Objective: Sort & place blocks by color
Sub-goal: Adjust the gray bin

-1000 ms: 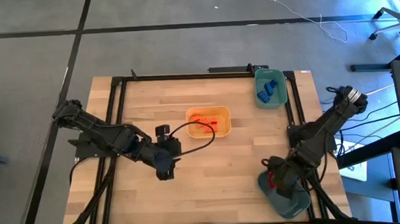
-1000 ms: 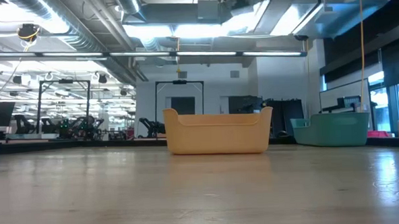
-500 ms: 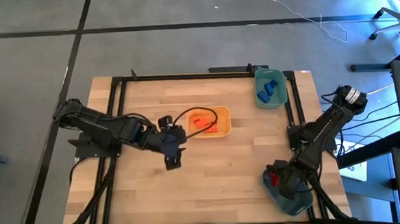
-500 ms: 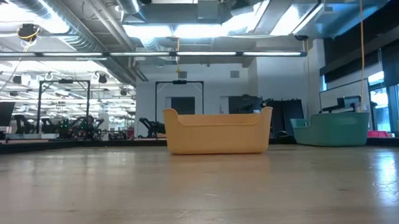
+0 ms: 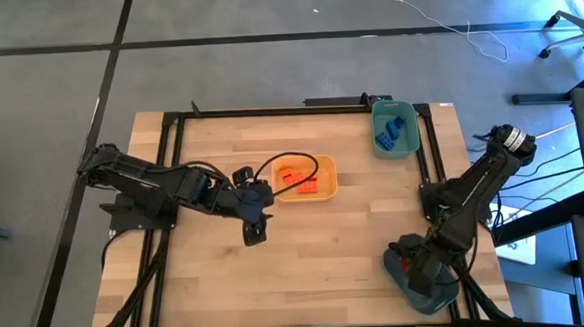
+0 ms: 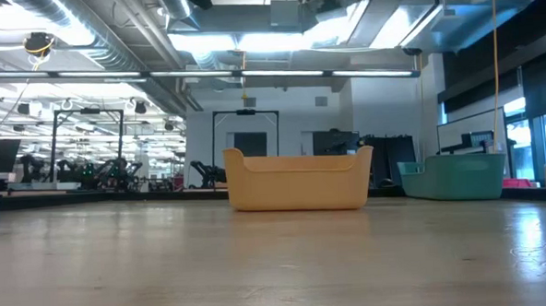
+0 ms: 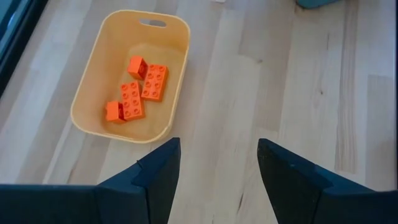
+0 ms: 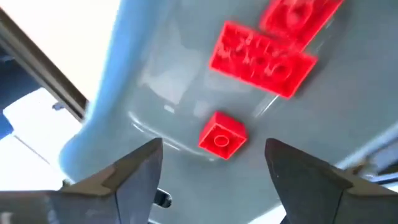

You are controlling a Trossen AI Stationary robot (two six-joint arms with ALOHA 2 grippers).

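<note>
Near teal bin (image 5: 416, 282): sitting at near right corner of tabletop (image 5: 307, 253); holding the red sort. R wrist view showing red blocks (image 8: 261, 53) lying on bin floor, plus one small red cube (image 8: 221, 135) lying loose just below them, just released.
R gripper (image 8: 214, 165): hovering over near bin w/ fingers spread wide, holding nothing. Judgement: cube is sitting where a release would drop it, so this reads as a drop just done.
L gripper (image 7: 217, 165): hovering above bare wood, mid-tabletop, just near of the tray; fingers standing apart, empty. Pointing toward tray, holding still.
Yellow-orange tray (image 5: 304, 178): sitting at tabletop centre; containing orange blocks (image 7: 137, 90) only, clustered together on its floor.
Far teal bin (image 5: 393, 128): sitting at far right edge; holding blue blocks (image 5: 389, 128).
Sorting status: colours looking separated by container; no loose blocks showing on the wood.
Change vs 1 s ago: R fingers going from narrow to wide open, R gripper shifting slightly nearer over bin. L gripper moving from near-centre up toward the tray's left side; its fingers staying apart.
</note>
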